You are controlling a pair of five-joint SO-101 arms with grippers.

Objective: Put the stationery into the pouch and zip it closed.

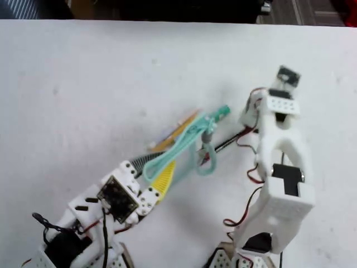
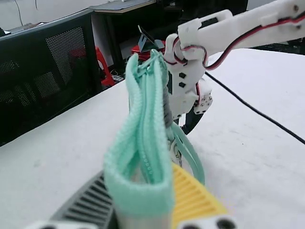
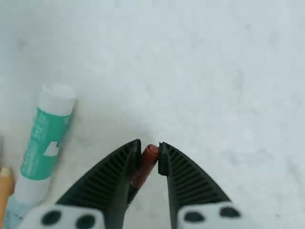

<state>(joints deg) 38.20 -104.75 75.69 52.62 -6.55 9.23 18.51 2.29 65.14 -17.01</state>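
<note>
A mint-green zip pouch [image 1: 178,146] lies slanted at the table's middle. My left gripper [image 1: 156,176] is shut on its near end. In the left wrist view the pouch's zipper edge [image 2: 143,143] stands upright between the grey and yellow fingers [image 2: 195,200]. My right gripper [image 3: 148,157] points down at the table with its black fingers closed on a red pen [image 3: 149,153]. That pen [image 1: 212,159] lies beside the pouch's far end. A teal and white glue stick [image 3: 45,138] lies close by, at the pouch's mouth [image 1: 222,111]. Orange pencils [image 1: 179,129] stick out along the pouch.
A black cable [image 2: 257,112] runs over the white table [image 1: 83,84] by the right arm [image 1: 281,162]. Dark mesh furniture [image 2: 47,71] stands past the table's edge. Bare table spreads to the left and far side.
</note>
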